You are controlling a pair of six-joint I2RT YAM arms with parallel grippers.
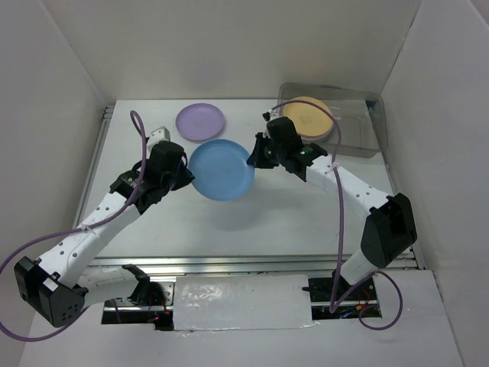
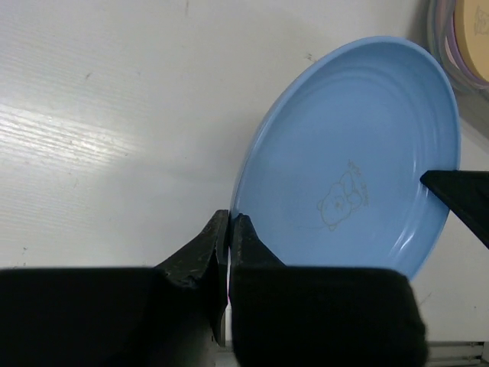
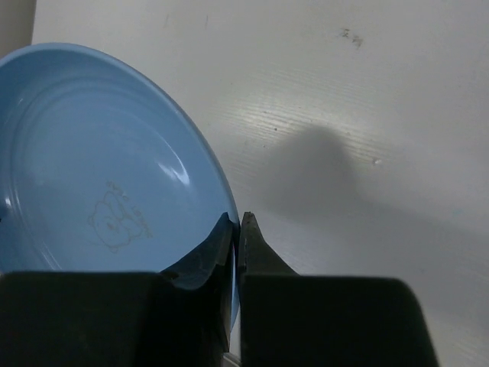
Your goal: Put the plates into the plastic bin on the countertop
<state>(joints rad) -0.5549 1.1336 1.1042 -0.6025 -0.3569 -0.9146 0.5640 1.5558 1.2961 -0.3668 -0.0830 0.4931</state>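
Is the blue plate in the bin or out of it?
Out. The left end effector and right end effector pinch the blue plate by its rim, left of the plastic bin.

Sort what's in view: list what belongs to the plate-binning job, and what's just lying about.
Belongs to the job:
- blue plate, pinched at opposite rims by the left gripper and right gripper
- lavender plate, lying on the countertop
- orange-tan plate, in the plastic bin

Just lying about:
- purple cables on the arms
- metal rail at the front edge
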